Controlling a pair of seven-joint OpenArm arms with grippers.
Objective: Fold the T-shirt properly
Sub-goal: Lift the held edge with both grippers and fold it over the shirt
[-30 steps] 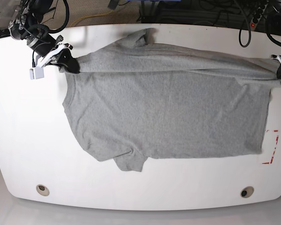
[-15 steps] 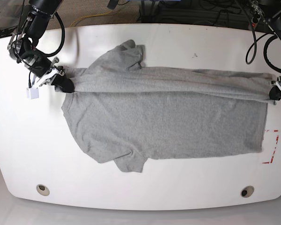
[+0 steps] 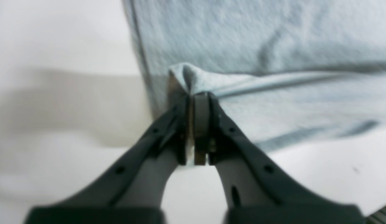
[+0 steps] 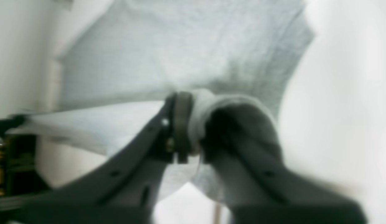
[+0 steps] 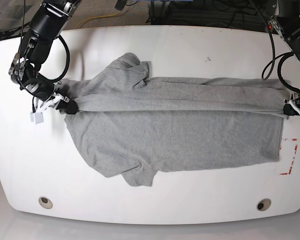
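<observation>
Shirt [image 5: 175, 130] lies spread across the white surface [image 5: 155, 45], collar end left, hem end right, its far edge drawn over toward the near side as a long lengthwise fold. Left tool [image 3: 197, 99] is pinched narrow on the hem corner at the right end; right tool [image 4: 193, 102] is clamped on a bunch of cloth at the shoulder end, left.

Judgement: the fold is part-way over. To finish well, both ends should travel evenly toward the near edge with the cloth taut between them, then lower flat before release.

Overhead view shows the whole outline, with the far sleeve [image 5: 130, 67] rumpled above the fold. Wrist views alone confirm cloth between the jaws; the right one is blurred, so grip depth cannot be told.
</observation>
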